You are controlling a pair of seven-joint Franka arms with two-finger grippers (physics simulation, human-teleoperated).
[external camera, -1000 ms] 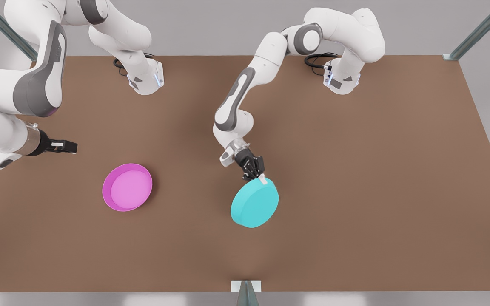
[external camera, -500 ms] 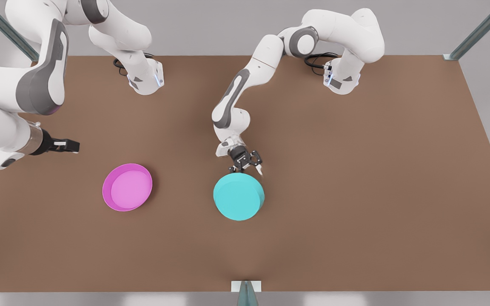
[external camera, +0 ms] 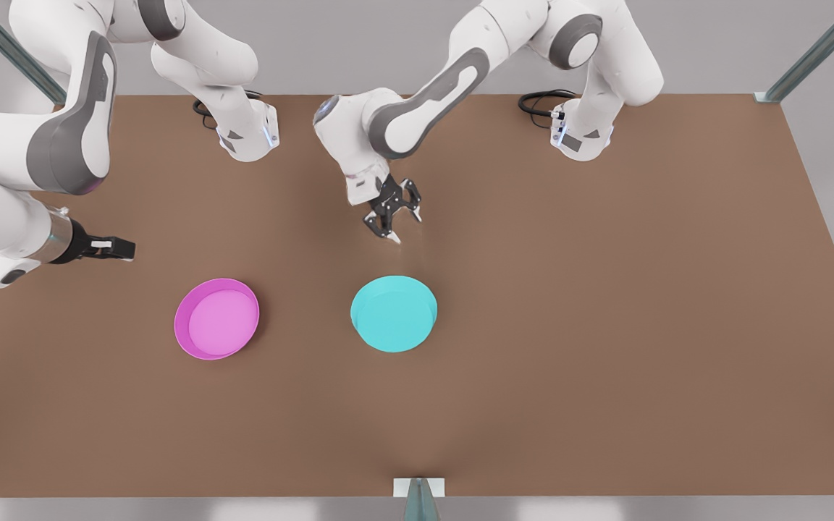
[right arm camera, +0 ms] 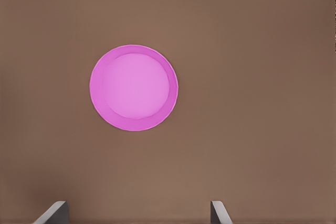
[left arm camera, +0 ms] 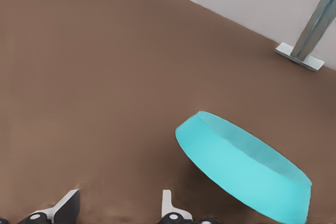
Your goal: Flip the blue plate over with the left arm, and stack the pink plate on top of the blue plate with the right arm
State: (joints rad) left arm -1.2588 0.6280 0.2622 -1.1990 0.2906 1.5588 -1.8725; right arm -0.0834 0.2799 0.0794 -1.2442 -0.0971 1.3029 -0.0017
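The blue plate is tilted on the brown table, rim up; the left wrist view shows the blue plate from the side. My left gripper hangs open above the table, behind the plate and apart from it, nothing between its fingers. The pink plate rests rim up toward the front view's left, and the pink plate sits in the middle of the right wrist view. My right gripper waits open, high over the table's left side, back from the pink plate.
Both arm bases stand at the table's far edge with black cables. A metal post rises at the middle of the near edge, and this post stands beyond the blue plate in the left wrist view.
The left gripper let go of the tilted blue plate, which is still tilted and has shifted toward the front view's left. That gripper then rose and drew back. The right arm barely moved.
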